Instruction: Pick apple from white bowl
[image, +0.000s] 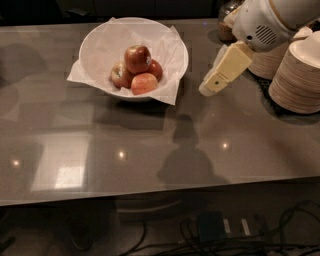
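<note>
The white bowl (100, 47), lined with crinkled white paper, stands at the back left of the grey table. Several apples lie in it. The dark-red apple (137, 57) with a small pale sticker sits on top of the pile. A paler pinkish-orange apple (144, 83) lies in front of it, and two more show at its left and right. My gripper (209, 89) hangs from the white arm at the upper right. It points down and left, above the table, just right of the bowl's rim and apart from it. It holds nothing that I can see.
Stacks of cream disposable bowls (297, 75) stand at the right edge, behind and right of my arm. A jar (226, 22) with dark contents sits at the back. Cables (215, 235) lie on the floor below the table's front edge.
</note>
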